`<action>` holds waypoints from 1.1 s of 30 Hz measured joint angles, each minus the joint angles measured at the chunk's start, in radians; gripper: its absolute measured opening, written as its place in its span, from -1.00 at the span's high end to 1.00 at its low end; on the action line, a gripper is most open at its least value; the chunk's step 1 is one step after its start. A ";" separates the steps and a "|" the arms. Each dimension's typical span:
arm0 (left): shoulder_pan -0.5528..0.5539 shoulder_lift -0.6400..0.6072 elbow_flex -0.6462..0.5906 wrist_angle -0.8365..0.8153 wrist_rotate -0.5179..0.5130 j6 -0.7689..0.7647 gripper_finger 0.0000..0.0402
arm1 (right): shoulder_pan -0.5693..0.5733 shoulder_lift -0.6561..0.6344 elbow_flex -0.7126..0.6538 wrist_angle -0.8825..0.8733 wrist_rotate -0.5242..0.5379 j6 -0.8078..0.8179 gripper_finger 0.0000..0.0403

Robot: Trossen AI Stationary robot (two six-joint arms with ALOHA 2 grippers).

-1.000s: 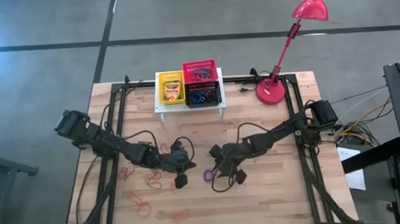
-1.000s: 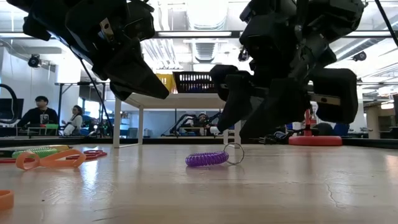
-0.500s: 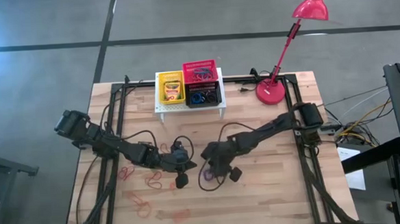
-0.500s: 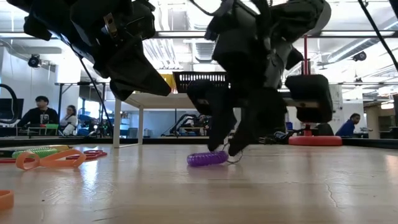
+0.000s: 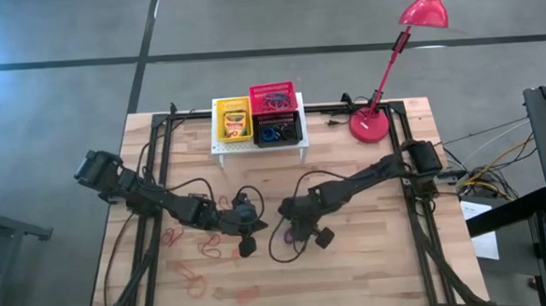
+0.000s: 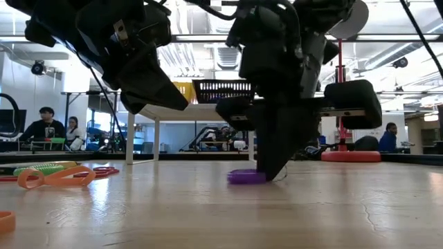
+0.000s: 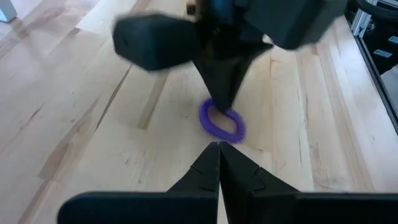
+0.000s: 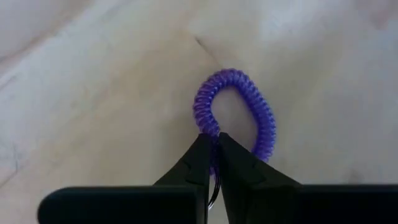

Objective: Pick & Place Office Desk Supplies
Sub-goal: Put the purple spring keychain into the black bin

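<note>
A purple coiled elastic loop lies flat on the wooden table near its middle. My right gripper stands over it, shut on its rim. My left gripper hovers shut and empty just left of the loop, above the table. Orange and red loops lie on the table's left part. On a white stand at the far edge sit a yellow basket holding a crayon box, a red basket and a black basket. My right gripper pinches the purple loop's coiled rim between its two fingertips, on the side of the loop nearest the gripper. The fingers come from above, pointing down. The loop lies flat on the table.
A red desk lamp stands with its base at the far right. Orange loops lie on the table's left part, more at the near left. Cables run along both arms. People sit in the room behind the table.
My right gripper has gone toward the table's left and down onto the purple loop, and its fingers have shut on the loop's rim. The loop has shifted a little on the table and stays lying there.
</note>
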 joint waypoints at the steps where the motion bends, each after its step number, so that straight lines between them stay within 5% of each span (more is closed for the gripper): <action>1: 0.000 0.000 0.000 0.000 0.000 0.000 0.97 | 0.002 -0.014 -0.001 -0.023 0.022 0.024 0.93; 10: 0.000 0.000 0.000 0.001 -0.013 0.000 0.97 | -0.005 -0.267 -0.020 -0.120 0.047 0.100 0.94; 17: 0.000 0.000 0.000 0.022 -0.020 0.000 0.97 | -0.109 -0.457 -0.016 0.048 0.119 0.176 0.94; 21: 0.000 0.000 0.000 0.027 -0.025 0.000 0.97 | -0.216 -0.481 0.000 0.151 0.199 0.228 0.94; 33: 0.000 0.000 -0.001 0.030 -0.027 0.000 0.97 | -0.506 -0.393 0.070 0.172 0.203 0.386 0.94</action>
